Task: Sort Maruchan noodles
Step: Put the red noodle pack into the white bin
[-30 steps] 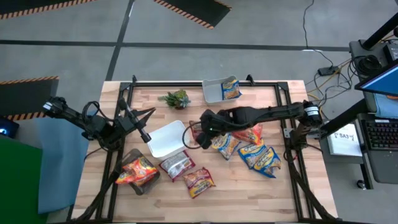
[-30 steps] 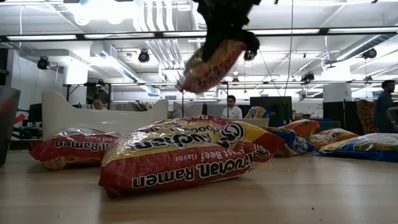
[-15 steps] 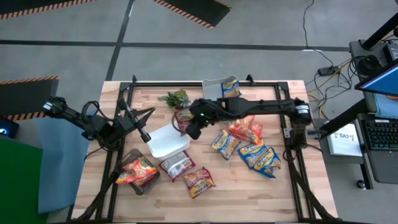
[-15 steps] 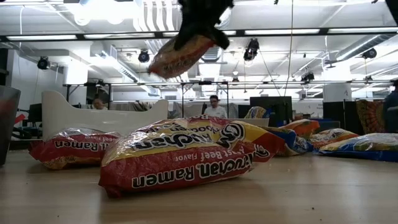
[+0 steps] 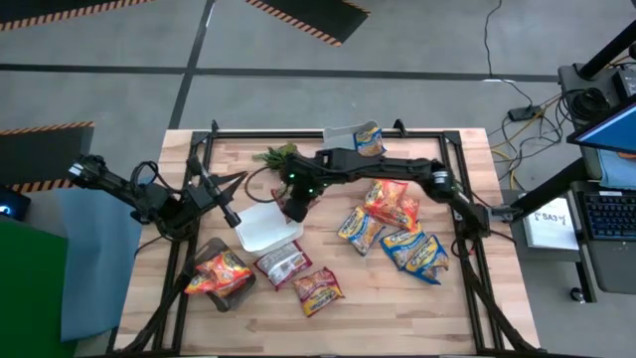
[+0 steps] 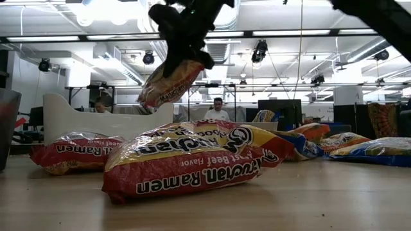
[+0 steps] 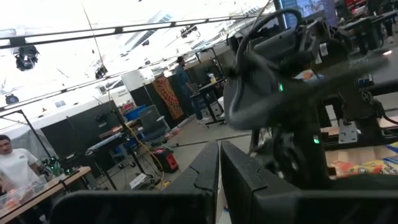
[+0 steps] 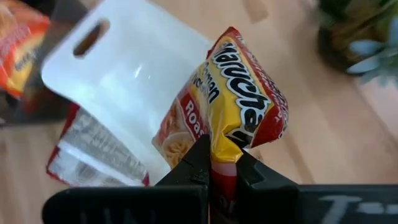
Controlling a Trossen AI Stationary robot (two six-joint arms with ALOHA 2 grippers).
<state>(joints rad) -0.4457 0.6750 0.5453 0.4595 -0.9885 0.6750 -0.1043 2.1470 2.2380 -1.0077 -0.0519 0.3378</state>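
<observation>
A dark red and yellow crinkly ramen packet (image 8: pixel 239 102) is carried above the white plastic tub (image 8: pixel 124 93) by the right gripper (image 8: pixel 222 163).

The packet is pinched by one edge between the right gripper's narrow-set fingers and hangs clear of the table, so that it can, by judgement, be dropped into the white tub (image 5: pixel 266 225) just beneath; in the low view the hanging packet (image 6: pixel 168 83) is seen well above the red beef-flavour packet (image 6: pixel 192 160) lying flat on the wooden table (image 6: pixel 321 199). The other packets are left scattered: orange-red and blue-yellow ones (image 5: pixel 412 249) near the right side, and one blue-yellow packet (image 5: pixel 370 140) already in the grey tub (image 5: pixel 343 147). The left gripper (image 5: pixel 227 199) is held beside the white tub, waiting; its fingers (image 7: pixel 205 171) are seen almost closed, with nothing between them.
</observation>
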